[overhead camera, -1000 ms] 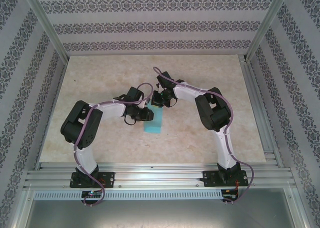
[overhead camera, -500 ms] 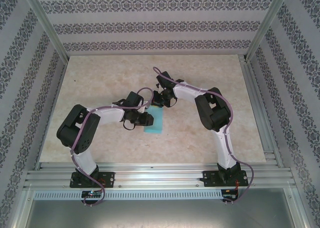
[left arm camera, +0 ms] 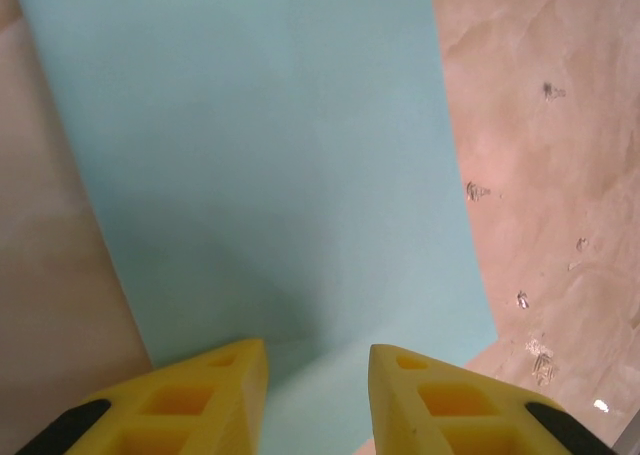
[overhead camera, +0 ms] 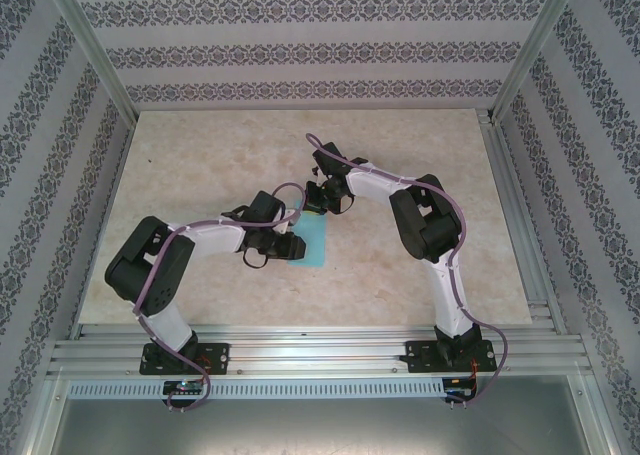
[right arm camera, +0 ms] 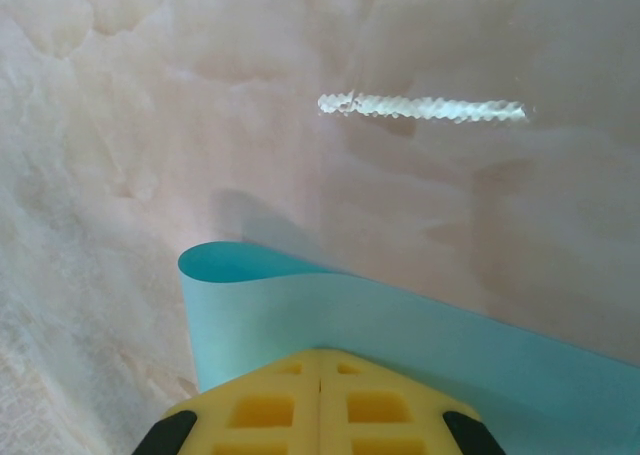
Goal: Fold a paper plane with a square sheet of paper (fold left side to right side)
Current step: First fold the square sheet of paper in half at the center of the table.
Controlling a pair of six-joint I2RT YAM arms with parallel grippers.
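Your left gripper (left arm camera: 318, 400), narrowly parted, sits at frame bottom; the square sheet of paper (left arm camera: 270, 155) runs upward, right gripper (right arm camera: 320, 390) pinching its edge.

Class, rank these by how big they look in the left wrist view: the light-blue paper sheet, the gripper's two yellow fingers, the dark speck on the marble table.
Largest: the light-blue paper sheet.
Next: the two yellow fingers, alike in size, enlarged by nearness to the camera.
Smallest: the dark speck.

sheet (overhead camera: 318, 243) on table (overhead camera: 200, 155), left gripper (left arm camera: 318, 360) over it
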